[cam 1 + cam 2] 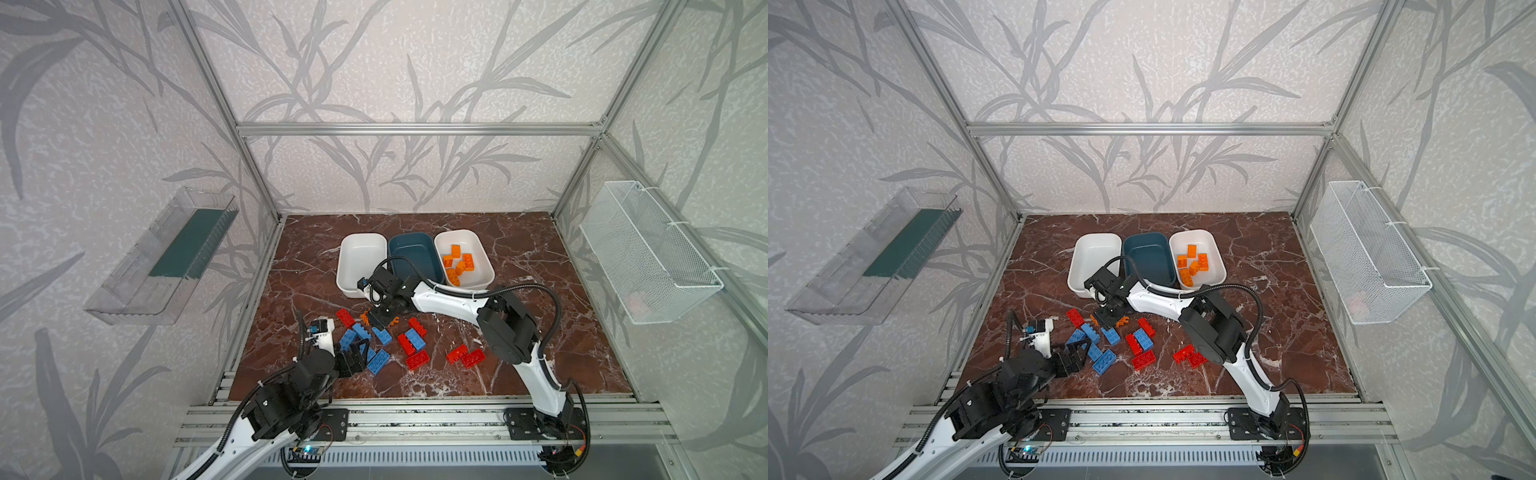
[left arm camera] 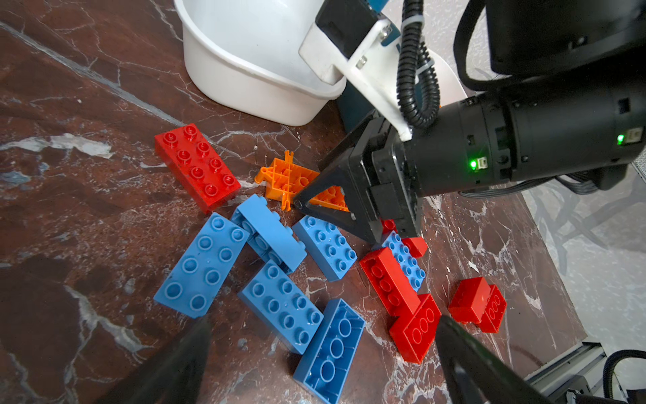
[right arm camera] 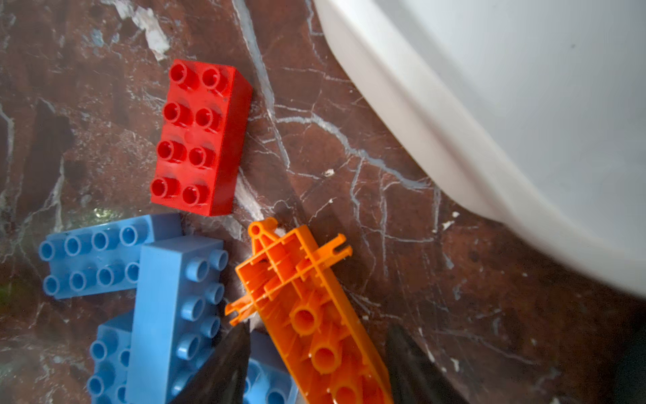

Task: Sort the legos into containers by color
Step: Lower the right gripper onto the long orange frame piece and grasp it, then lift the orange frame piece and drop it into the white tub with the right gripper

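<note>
Blue legos (image 1: 378, 361) and red legos (image 1: 415, 359) lie scattered on the marble near the front. A long toothed orange piece (image 3: 307, 314) lies upside down among them. My right gripper (image 3: 318, 330) is open and straddles it, one finger on each side, with a small gap showing. My left gripper (image 2: 325, 325) stands wide open just above the blue bricks (image 2: 279, 304), holding nothing. Behind are three containers in a row. The left white tub (image 1: 353, 266) and the teal tub (image 1: 411, 249) hold nothing. The right white tub (image 1: 482, 257) holds several orange bricks (image 1: 457, 262).
A clear plastic shelf (image 1: 166, 257) hangs on the left wall and a white wire basket (image 1: 648, 257) on the right wall. Aluminium frame posts stand at the table's corners. A metal rail (image 1: 415, 415) runs along the front edge.
</note>
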You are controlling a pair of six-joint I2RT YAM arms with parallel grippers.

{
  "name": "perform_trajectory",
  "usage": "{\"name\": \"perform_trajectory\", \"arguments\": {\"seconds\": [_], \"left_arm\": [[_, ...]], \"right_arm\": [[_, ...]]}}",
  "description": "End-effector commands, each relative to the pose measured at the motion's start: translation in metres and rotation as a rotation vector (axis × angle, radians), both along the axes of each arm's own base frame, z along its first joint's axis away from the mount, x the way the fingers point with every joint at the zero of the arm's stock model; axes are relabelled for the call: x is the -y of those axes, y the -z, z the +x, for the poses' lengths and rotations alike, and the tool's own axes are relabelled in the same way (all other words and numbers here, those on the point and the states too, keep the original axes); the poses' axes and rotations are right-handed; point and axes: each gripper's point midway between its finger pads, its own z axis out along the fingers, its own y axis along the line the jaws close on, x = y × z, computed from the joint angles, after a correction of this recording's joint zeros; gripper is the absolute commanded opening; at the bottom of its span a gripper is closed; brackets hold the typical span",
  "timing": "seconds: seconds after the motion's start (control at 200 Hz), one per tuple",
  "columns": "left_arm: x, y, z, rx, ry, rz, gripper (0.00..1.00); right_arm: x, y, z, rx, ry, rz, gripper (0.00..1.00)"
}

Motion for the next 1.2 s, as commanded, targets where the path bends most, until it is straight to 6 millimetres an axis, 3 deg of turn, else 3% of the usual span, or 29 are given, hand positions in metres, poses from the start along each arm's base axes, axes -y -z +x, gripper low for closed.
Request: {"name": "perform_trajectory", "arguments": {"seconds": [0.0,0.22,0.485,0.67,0.965,1.195], "left_arm": [[-0.006,0.006,0.002,-0.004,-0.031,0.019,0.99],[-0.007,0.006,0.002,-0.002,-0.036,0.019,0.99],[-0.005,0.003,0.004,-0.002,-0.034,0.020,0.99],[-0.002,-0.002,0.005,0.000,-0.025,0.027,0.99],[0.001,-0.017,0.009,0.019,-0.015,0.042,0.99],[0.014,-0.024,0.018,0.022,0.012,0.056,0.99]], "right_arm": [[0.001,0.009,0.000,0.003,-0.009,-0.038,0.61],[0.010,0.016,0.011,0.042,0.032,-0.100,0.51],[0.016,0.003,0.012,0.077,0.045,-0.093,0.33],[0.022,-0.020,0.011,0.110,0.049,-0.062,0.28],[0.038,-0.076,0.003,0.177,0.055,0.012,0.26],[0.079,-0.117,0.017,0.345,0.125,-0.029,0.26]]}}
